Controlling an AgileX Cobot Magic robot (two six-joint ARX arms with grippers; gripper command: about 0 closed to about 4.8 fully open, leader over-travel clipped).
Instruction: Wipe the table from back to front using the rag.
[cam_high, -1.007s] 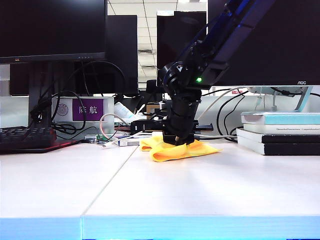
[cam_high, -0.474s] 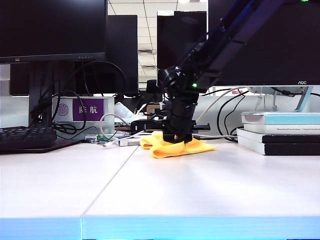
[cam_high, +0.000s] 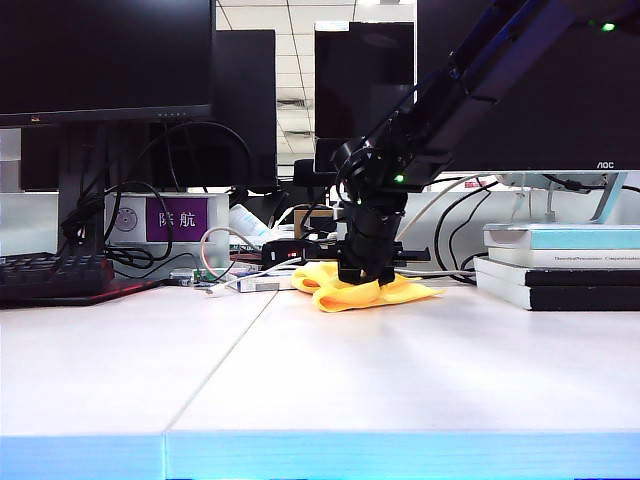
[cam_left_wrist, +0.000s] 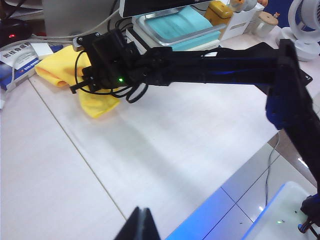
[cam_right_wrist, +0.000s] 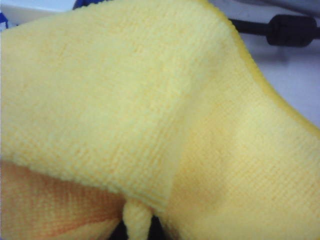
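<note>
The yellow rag (cam_high: 410, 292) lies bunched at the back of the pale table (cam_high: 400, 380), just ahead of the cables. My right gripper (cam_high: 362, 283) points down onto it and is shut on a fold of the rag (cam_right_wrist: 150, 100), which fills the right wrist view; only the dark fingertips (cam_right_wrist: 156, 231) show beside the pinched fold. In the left wrist view the right arm (cam_left_wrist: 200, 62) reaches over the table (cam_left_wrist: 165, 140) to the rag (cam_left_wrist: 97, 102). My left gripper (cam_left_wrist: 143, 225) hangs shut and empty above the table's front part, near the blue edge.
A keyboard (cam_high: 50, 275) sits at the back left and a purple-labelled box (cam_high: 165, 218) behind it among cables. Stacked books (cam_high: 560, 265) lie at the back right under a monitor. A white fan (cam_left_wrist: 305, 15) and a yellow jar (cam_left_wrist: 220, 11) stand beyond.
The right gripper has dragged the rag farther back and slightly to the right as the arm stretched out. The left gripper has stayed where it was.
</note>
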